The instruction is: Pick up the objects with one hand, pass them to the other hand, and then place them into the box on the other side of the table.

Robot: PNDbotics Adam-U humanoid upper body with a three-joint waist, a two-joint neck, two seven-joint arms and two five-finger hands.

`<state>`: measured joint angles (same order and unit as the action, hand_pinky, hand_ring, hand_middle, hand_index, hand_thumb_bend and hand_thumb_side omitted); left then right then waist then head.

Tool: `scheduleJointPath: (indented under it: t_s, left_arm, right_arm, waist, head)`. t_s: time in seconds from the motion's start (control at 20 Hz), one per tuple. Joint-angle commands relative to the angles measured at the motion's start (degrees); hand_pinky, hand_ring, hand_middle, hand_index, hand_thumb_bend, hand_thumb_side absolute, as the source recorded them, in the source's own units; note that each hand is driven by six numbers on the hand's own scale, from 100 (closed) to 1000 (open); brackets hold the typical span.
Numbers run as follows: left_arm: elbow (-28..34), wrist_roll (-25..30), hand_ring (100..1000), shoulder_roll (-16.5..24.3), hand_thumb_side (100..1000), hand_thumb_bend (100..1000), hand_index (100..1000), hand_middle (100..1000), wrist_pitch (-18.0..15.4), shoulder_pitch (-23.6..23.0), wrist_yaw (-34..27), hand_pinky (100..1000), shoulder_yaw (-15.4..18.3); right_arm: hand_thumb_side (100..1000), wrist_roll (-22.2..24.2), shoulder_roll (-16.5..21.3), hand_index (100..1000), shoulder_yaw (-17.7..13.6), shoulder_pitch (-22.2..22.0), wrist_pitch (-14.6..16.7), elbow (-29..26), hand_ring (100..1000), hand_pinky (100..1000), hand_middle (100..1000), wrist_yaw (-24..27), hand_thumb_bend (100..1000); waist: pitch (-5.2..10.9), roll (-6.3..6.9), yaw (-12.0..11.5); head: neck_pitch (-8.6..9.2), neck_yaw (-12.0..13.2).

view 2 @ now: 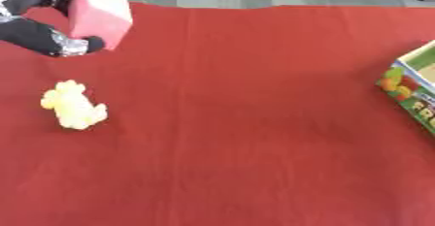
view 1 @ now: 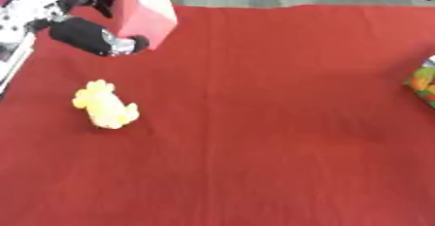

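My left hand (view 1: 89, 36) is at the far left of the red table, curled round a pink box-shaped block (view 1: 146, 10) that it holds above the cloth. A yellow plush toy (view 1: 104, 106) lies on the cloth below and in front of that hand, apart from it. The cardboard box (view 2: 410, 90), printed with fruit in green and orange, stands at the right edge, its open top partly in view. My right hand shows in neither view.
A red cloth (view 1: 255, 123) covers the table. Grey floor lies beyond the far edge. The white links of my left arm show at the left edge.
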<state>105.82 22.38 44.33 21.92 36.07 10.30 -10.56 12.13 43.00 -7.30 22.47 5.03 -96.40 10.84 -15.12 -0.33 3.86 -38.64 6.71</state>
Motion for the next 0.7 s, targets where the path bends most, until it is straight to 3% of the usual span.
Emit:
scheduleJointPath:
  t_s: [0.05,0.4,0.5,0.7]
  left_arm:
    - [3.0,-3.4,648,-0.6,275,100,553,541,-0.6,-0.4,-0.5,744,-0.7]
    - [3.2,-8.5,625,-4.5,256,100,552,529,-6.1,-2.5,3.6,723,-4.0]
    - [2.7,-9.8,617,-5.9,312,100,553,519,-8.2,-3.0,4.3,717,-4.8]
    - [0.1,-12.8,610,-8.1,330,100,553,512,-12.6,-3.5,3.6,716,-6.4]
  right_arm:
    - [530,0.2,2.1,908,-0.2,0.7,0.2,-1.9,1000,999,827,0.6,100]
    - [493,0.9,2.3,906,0.6,1.2,0.3,-4.5,1000,997,827,1.1,100]
    - [469,1.2,2.3,905,0.9,1.4,0.4,-5.5,1000,993,826,1.3,100]
    - [426,1.9,2.6,903,1.8,1.8,0.7,-7.8,1000,989,825,1.5,100]
  waist:
    - [1.49,-0.24,0.0]
    - [1.59,-0.55,-0.1]
    - [1.58,-0.65,-0.1]
    - [1.58,-0.83,-0.1]
  head:
    - [0.47,-0.2]
    - [0.47,-0.5]
    - [0.43,-0.6]
    - [0.64,-0.5]
